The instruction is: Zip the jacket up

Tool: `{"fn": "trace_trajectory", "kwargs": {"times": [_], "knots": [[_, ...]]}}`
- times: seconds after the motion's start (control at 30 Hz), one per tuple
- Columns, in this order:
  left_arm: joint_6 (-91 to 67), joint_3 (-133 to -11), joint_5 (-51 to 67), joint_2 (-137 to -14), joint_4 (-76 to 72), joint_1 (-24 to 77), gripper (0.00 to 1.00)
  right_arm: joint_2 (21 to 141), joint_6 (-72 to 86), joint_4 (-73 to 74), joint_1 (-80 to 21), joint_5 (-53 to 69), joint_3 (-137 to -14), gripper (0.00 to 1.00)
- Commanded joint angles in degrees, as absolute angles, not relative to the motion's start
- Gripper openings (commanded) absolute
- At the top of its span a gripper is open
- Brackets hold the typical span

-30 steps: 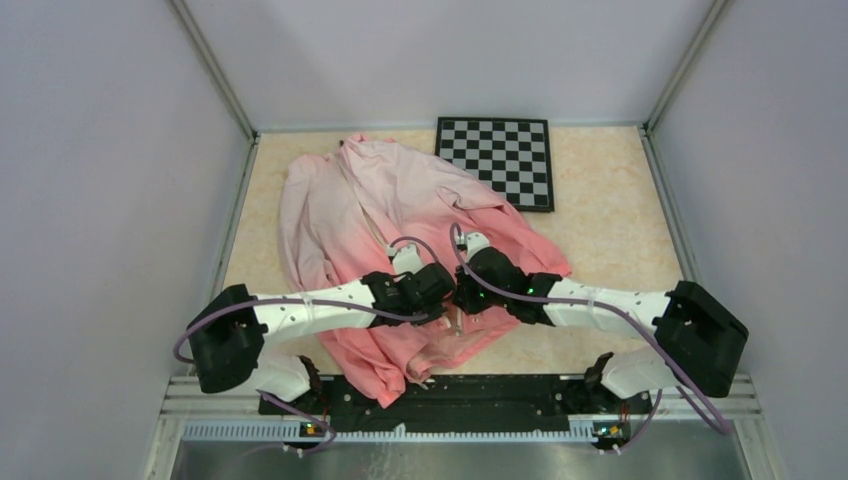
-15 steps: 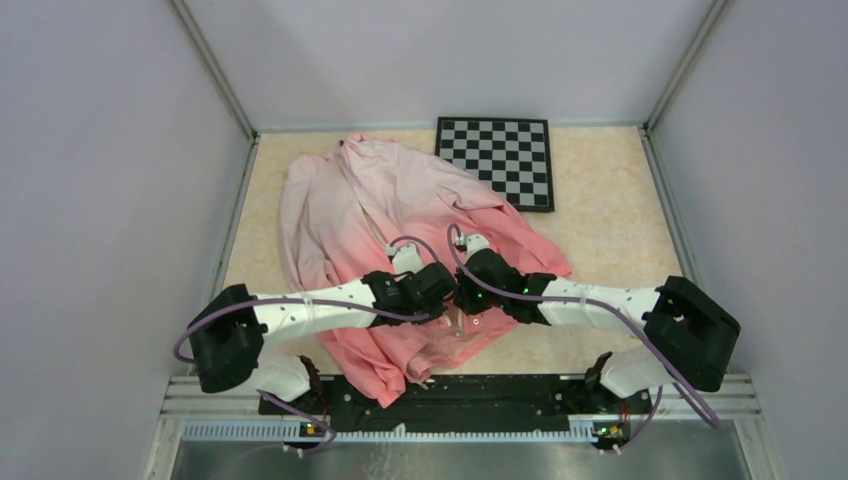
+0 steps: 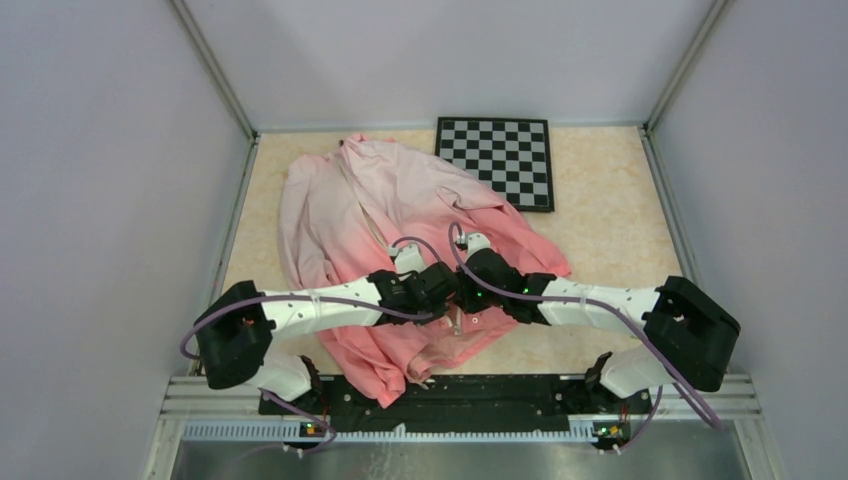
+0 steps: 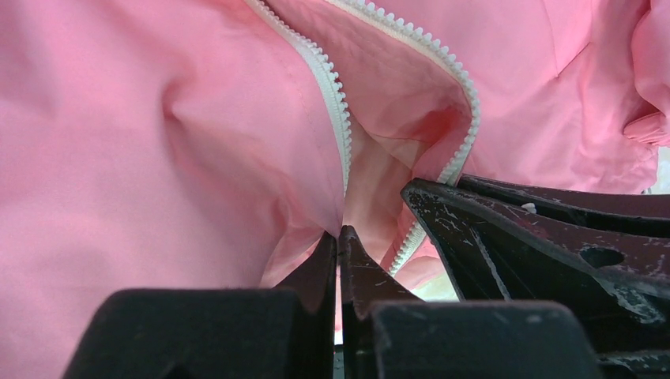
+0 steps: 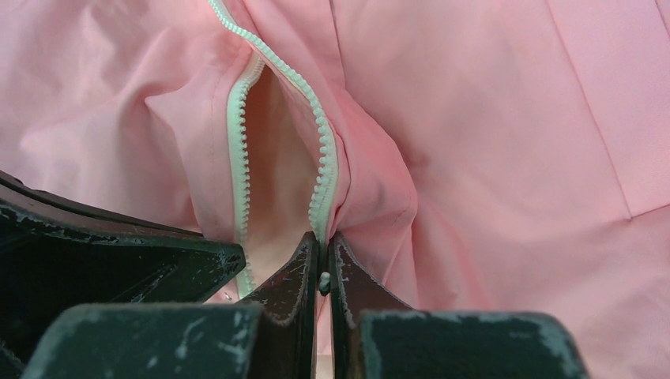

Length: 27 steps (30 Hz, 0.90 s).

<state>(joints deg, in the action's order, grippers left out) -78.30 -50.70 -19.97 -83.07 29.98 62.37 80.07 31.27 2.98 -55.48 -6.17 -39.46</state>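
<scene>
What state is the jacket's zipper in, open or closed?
Open: on the jacket the zipper shows two white tooth rows standing clearly apart.

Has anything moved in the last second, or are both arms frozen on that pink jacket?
Almost nothing. Both arms shifted slightly inward, with the left gripper and right gripper staying shut on the zipper edges of the jacket. The jacket and checkerboard lie as before.

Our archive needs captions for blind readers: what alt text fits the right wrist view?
The right hand is shut on the edge of a pink jacket beside its white zipper, whose two rows of teeth gape apart. The left hand crowds in at lower left.
</scene>
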Motion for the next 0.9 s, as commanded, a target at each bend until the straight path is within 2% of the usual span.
{"fn": "trace_trajectory", "kwargs": {"times": [0.0, 0.87], "knots": [[-79.7, -52.7, -20.7, -83.5, 29.7, 62.7, 0.0, 80.4, 32.0, 0.5, -56.0, -6.9, -42.0, 0.0], [-83.3, -52.2, -21.0, -82.4, 32.0, 62.7, 0.0, 81.4, 31.7, 0.4, -56.1, -7.0, -41.7, 0.0]]}}
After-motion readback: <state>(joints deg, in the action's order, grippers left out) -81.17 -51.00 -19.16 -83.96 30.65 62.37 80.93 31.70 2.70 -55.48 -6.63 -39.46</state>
